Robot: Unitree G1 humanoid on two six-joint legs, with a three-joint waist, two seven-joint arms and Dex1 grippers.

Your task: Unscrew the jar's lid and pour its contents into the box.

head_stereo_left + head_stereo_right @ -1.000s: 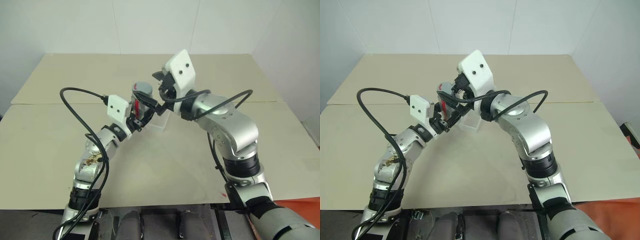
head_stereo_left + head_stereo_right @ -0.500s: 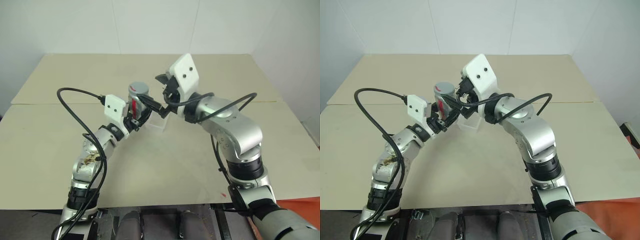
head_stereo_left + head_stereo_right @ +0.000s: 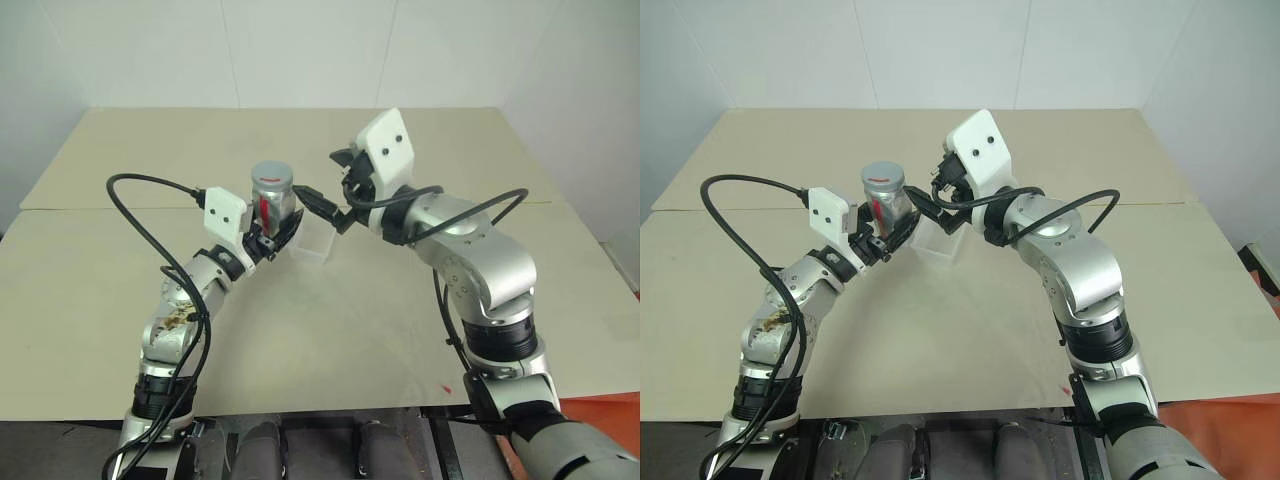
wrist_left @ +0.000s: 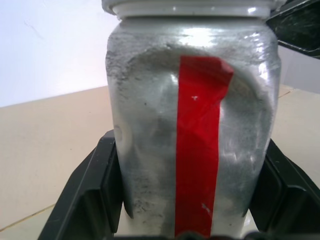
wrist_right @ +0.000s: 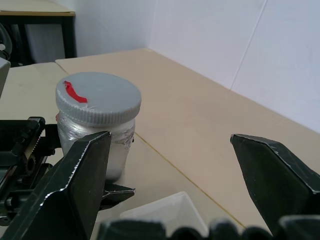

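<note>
My left gripper [image 3: 270, 224] is shut on the lower body of the jar [image 3: 272, 197], holding it upright above the table. The jar is silvery with a red vertical stripe [image 4: 197, 145]. Its grey lid [image 5: 97, 97] sits on top and carries a small red mark. My right gripper [image 3: 322, 178] stands open just to the right of the lid, with nothing between its fingers [image 5: 82, 175]. The clear box [image 3: 312, 240] rests on the table just beyond and to the right of the jar, below the right gripper.
The beige table [image 3: 330, 320] has a seam running across it behind the box. White walls close off the back and sides. Black cables loop from both wrists. An orange patch [image 3: 600, 410] lies off the table's right front corner.
My right gripper has drawn away from the jar's top toward the right, staying open, so the lid now shows uncovered. The left gripper and jar have moved a little to the left.
</note>
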